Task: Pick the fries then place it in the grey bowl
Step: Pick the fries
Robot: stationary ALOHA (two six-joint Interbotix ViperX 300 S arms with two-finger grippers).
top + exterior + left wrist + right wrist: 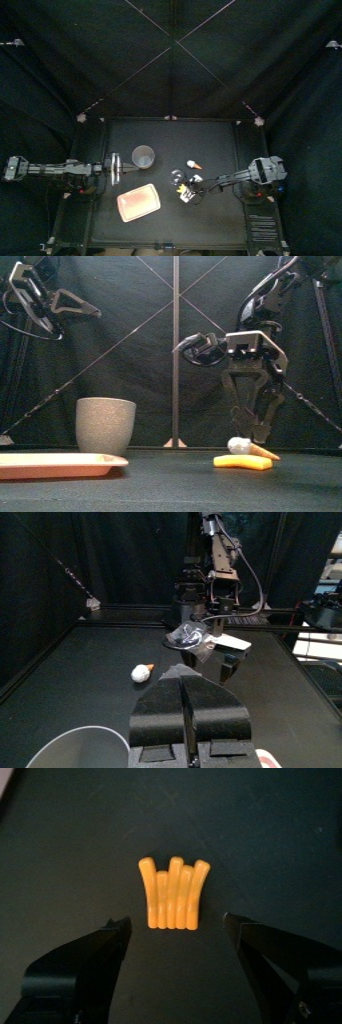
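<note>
Right end effector (pixel 175 921) wide open, empty, above fries (pixel 174 893); left end effector (pixel 190 687) closed, empty.

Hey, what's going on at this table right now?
The right arm's end effector hangs over the orange fries, jaws open on either side, nothing gripped yet. The fries lie flat on the table beside a small white and orange toy. The grey speckled cup stands apart on the left arm's side, with the pink tray in front of it. The left arm's end effector rests shut near the cup.
</note>
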